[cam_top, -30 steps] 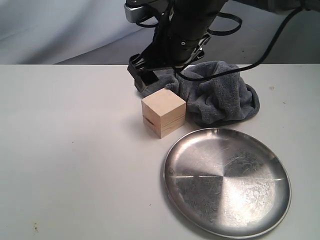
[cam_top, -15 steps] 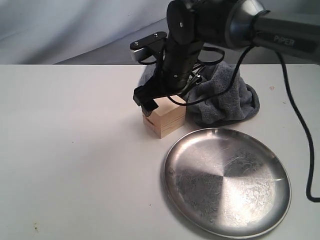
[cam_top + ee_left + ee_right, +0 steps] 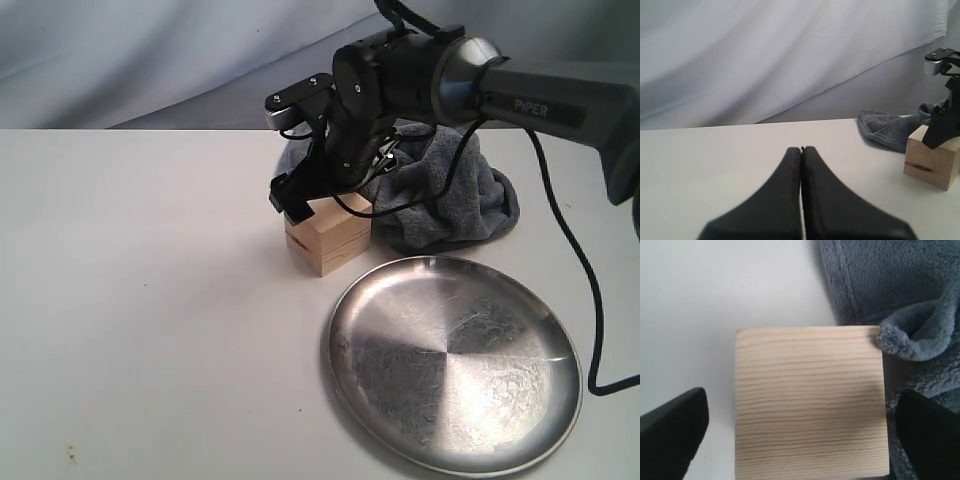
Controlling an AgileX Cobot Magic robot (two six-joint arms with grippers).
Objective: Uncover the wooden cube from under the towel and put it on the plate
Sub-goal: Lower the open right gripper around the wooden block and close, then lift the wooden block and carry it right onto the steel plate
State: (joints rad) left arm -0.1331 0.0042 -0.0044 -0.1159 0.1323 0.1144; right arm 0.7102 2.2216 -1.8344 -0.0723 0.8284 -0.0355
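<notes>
The pale wooden cube [image 3: 327, 238] stands uncovered on the white table, just left of the dark grey towel [image 3: 450, 195] bunched behind it. My right gripper [image 3: 325, 203] hangs directly over the cube, open, its fingers [image 3: 675, 427] spread on either side of the cube [image 3: 810, 400] with a gap on each side. One towel fold touches the cube's corner [image 3: 912, 337]. The shiny steel plate [image 3: 455, 362] lies empty in front and to the right. My left gripper [image 3: 801, 150] is shut, well above the table, with the cube [image 3: 932, 162] far off.
A grey cloth backdrop [image 3: 150, 60] rises behind the table. The right arm's black cable [image 3: 585, 290] loops down at the right side of the plate. Bare white tabletop [image 3: 130, 300] spreads to the left of the cube.
My right gripper has moved back and dropped onto the cube, its fingers now straddling the cube's top. Cube, towel and plate have stayed put.
</notes>
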